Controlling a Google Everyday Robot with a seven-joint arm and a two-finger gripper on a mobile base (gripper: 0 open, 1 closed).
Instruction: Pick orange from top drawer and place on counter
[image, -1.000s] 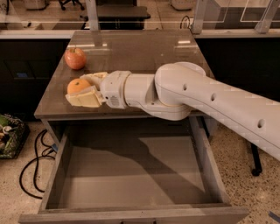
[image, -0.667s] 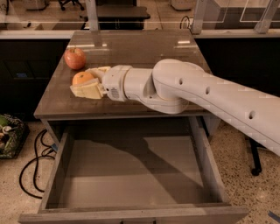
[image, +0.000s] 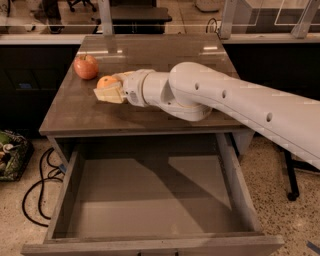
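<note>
- The tool (image: 111, 91) sits low over the left part of the desk (image: 165, 52), pinching the orange (image: 106, 81), which seems to touch the surface or hang just above it.
- An apple (image: 86, 66) stands just beside the orange, near the left edge.
- The drawer (image: 150, 200) stands wide open below the desk's front edge, its grey floor in full view.

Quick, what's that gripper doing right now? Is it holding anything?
Gripper: closed on the orange, over the counter, beside the apple.
</note>
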